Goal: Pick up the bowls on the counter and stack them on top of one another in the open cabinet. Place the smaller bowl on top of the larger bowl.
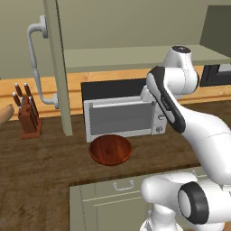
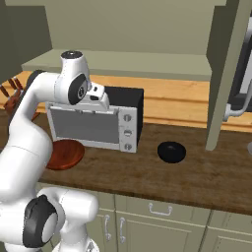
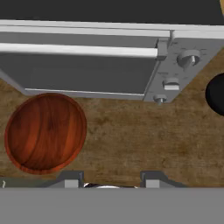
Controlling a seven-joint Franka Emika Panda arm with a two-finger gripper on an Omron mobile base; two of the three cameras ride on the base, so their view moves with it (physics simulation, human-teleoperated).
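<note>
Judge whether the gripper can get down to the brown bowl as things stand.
Probably yes. The gripper hangs above the counter, and the brown bowl lies uncovered in front of the toaster oven, off to one side, with nothing between.

A kitchen: toaster oven (image 1: 122, 116), knife block (image 1: 29, 115), wooden counter (image 2: 162, 174), cabinet (image 1: 58, 67).
</note>
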